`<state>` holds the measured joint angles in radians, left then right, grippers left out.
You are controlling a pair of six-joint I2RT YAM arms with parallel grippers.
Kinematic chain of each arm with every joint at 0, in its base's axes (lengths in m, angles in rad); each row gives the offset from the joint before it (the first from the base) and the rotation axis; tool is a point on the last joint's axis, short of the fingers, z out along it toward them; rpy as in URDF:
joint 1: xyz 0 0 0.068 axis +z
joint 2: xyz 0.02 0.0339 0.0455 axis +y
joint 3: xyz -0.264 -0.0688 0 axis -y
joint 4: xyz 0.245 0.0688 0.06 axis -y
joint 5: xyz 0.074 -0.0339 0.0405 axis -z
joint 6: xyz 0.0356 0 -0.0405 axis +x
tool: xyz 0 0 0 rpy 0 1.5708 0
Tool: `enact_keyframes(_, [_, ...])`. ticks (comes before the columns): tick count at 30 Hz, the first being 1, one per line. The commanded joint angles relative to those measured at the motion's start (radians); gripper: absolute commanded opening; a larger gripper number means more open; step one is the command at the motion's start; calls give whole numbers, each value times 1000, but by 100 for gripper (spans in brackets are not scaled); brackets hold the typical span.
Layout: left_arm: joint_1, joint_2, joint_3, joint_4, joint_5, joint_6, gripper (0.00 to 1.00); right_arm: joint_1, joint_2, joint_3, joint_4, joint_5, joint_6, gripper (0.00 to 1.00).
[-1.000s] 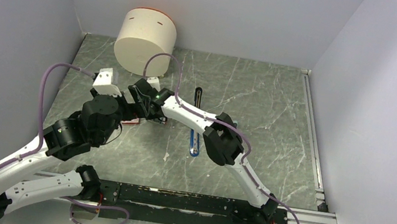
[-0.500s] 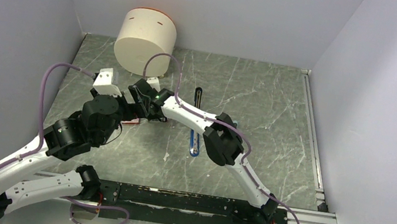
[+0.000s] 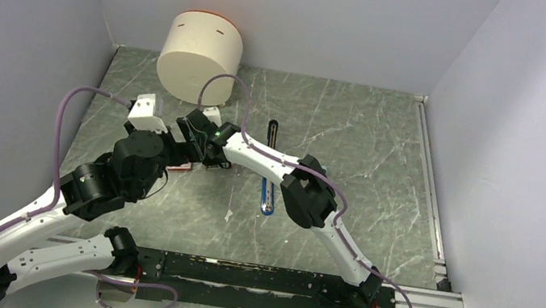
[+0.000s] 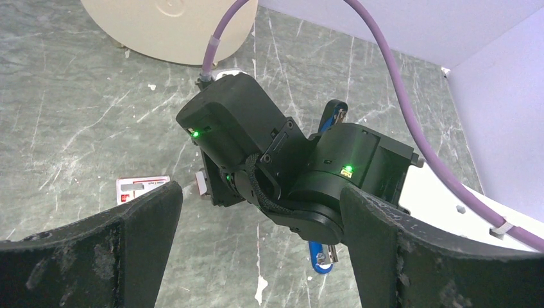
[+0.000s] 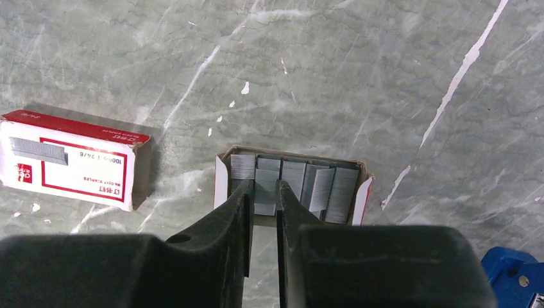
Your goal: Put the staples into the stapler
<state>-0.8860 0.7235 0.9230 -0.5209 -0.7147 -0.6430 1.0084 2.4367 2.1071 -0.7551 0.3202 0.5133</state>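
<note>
One step underway: the right gripper (image 5: 262,196) pinches narrowly on a staple block (image 5: 265,183) inside the open staples tray (image 5: 222,179), beside the red box sleeve (image 5: 67,160). Nothing loaded yet; the stapler (image 3: 268,196) lies open nearby. The left gripper (image 4: 256,218) hangs wide, empty. Since a second ago the right jaws have closed; the arms barely shifted.

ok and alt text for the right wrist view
The right claw is shut on a strip of staples in an open tray on a grey marbled table. A red-and-white staple box lies flat to the left; the corner of a blue stapler shows bottom right.
</note>
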Motion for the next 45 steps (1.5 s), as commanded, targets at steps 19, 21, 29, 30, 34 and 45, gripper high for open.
enact_keyframes(19, [6, -24, 26, -16, -37, -4, 97, 4, -162, -123, 39, -39, 18, 21])
enact_keyframes(21, [7, -31, 29, -17, -40, -3, 97, 5, -195, -165, 50, -53, 25, 21])
enact_keyframes(29, [7, -45, 38, -20, -46, -1, 97, 27, -333, -395, 74, -106, 58, 21])
enact_keyframes(30, [6, -45, 37, -21, -46, -2, 97, 33, -345, -425, 74, -108, 66, 22])
enact_keyframes(34, [6, -47, 33, -20, -42, -5, 97, 56, -391, -527, 86, -121, 94, 22])
enact_keyframes(45, [7, -38, 34, -15, -44, 11, 97, 80, -399, -591, 77, -114, 116, 26])
